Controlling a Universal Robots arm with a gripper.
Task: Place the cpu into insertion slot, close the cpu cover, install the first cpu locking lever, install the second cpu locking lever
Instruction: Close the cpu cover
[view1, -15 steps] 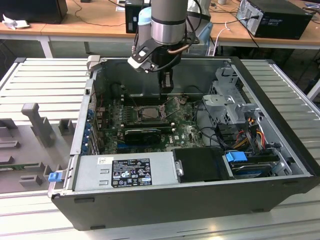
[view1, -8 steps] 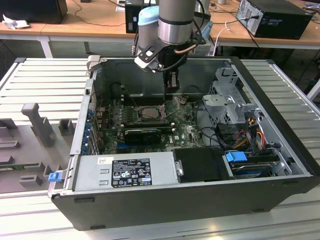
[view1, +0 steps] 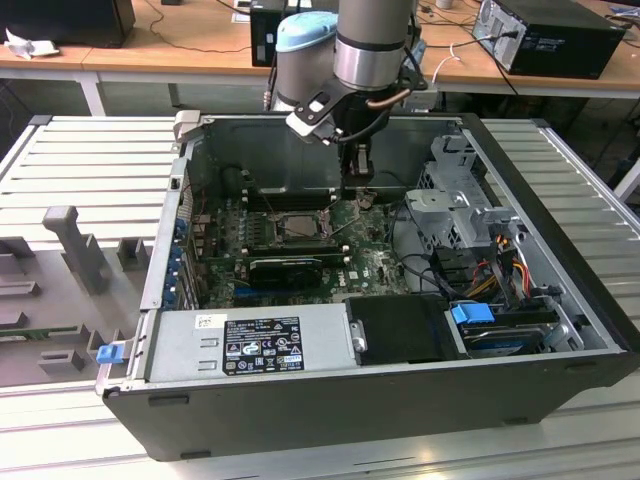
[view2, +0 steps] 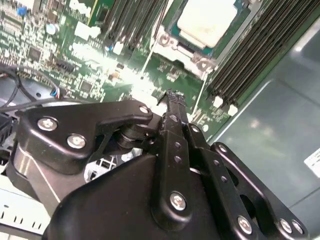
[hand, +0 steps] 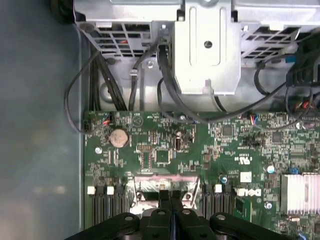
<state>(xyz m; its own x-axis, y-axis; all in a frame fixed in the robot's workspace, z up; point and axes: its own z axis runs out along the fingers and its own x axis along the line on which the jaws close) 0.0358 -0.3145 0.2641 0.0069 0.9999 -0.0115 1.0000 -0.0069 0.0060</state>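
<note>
The cpu (view2: 207, 20) lies flat in the insertion slot (view1: 299, 226) on the green motherboard, its silver-beige top showing. The cpu cover (view2: 172, 45), a thin metal frame, lies down around the chip; its shiny edge (hand: 142, 189) sits just beyond my fingertips. My gripper (view1: 360, 190) hangs low inside the case, just to the exterior view's right of the slot. Its black fingers (view2: 173, 100) are pressed together, shut, with nothing between them. In the first wrist view the gripper (hand: 170, 196) points at the cover's near edge. A thin wire lever runs beside the frame; its state is unclear.
A metal drive cage (view1: 455, 200) and cable bundles (hand: 120, 85) stand close on one side of the gripper. Memory slots (view2: 250, 55) flank the socket. A black card (view1: 290, 268) and the power supply (view1: 250, 340) lie nearer the case front. The grey case wall (view2: 270, 140) is close.
</note>
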